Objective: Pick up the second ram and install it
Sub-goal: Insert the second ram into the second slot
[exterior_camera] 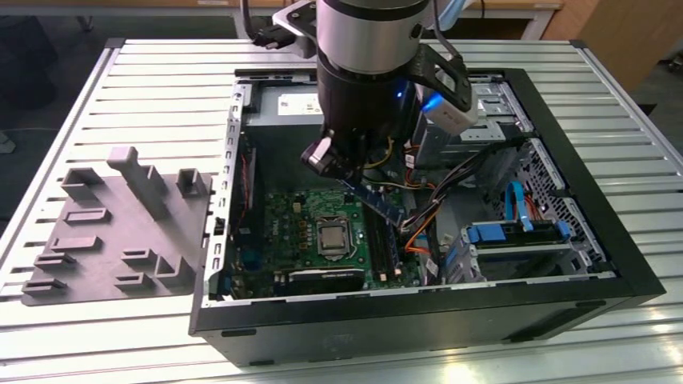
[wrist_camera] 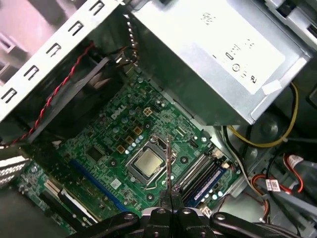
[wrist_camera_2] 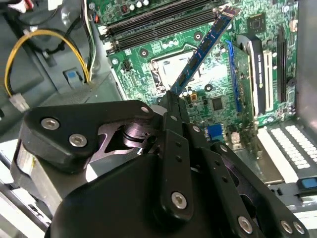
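In the exterior view, the gripper [exterior_camera: 339,174] hangs inside the open case [exterior_camera: 597,240], over the green board [exterior_camera: 299,232]. Its jaws pinch one end of the ram [exterior_camera: 379,204]. The ram is in the air and tilted. It points toward 4 o'clock, and its low end is near the black slots [exterior_camera: 385,250]. The slots lie at 3 o'clock from the square socket [exterior_camera: 334,238].

In the second wrist view, the gripper [wrist_camera_2: 172,96] grips the ram [wrist_camera_2: 200,52] by its near end. The ram is long, thin and flat. It is blue-green with a row of small dark chips, and its far end reaches toward the slots [wrist_camera_2: 148,22].

In the first wrist view, the ram [wrist_camera: 168,163] looks like a thin line, seen from its edge. It sticks out of the gripper [wrist_camera: 169,198] between the socket [wrist_camera: 147,163] and the slots [wrist_camera: 198,173]. The grey box [wrist_camera: 208,54] is close by.

To do this well, I think the ram should be level and line up with a free slot. The grip should be firm so the ram does not twist.
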`<state>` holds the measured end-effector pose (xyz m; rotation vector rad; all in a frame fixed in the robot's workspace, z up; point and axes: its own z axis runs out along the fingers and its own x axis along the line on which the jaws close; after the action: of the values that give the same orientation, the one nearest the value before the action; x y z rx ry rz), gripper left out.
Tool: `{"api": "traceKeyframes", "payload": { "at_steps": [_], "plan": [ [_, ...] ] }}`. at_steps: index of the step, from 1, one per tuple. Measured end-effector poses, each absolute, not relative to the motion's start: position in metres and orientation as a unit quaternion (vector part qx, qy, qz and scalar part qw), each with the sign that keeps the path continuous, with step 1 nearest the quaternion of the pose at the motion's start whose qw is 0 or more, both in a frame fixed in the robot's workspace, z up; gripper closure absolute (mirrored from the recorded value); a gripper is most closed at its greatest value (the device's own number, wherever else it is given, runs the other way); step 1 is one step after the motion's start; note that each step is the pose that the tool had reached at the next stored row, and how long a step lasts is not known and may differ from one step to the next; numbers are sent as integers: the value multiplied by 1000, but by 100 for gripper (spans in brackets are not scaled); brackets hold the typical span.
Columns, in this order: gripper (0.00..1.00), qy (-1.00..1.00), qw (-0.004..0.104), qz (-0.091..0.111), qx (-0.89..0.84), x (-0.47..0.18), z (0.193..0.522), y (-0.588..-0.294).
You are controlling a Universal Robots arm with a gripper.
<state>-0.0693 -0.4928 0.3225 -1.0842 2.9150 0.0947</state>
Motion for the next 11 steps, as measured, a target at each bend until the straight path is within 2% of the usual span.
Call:
{"api": "traceKeyframes", "payload": {
  "at_steps": [11],
  "plan": [
    [89, 959, 17, 29, -283, -69, 322, -493]
  ]
}}
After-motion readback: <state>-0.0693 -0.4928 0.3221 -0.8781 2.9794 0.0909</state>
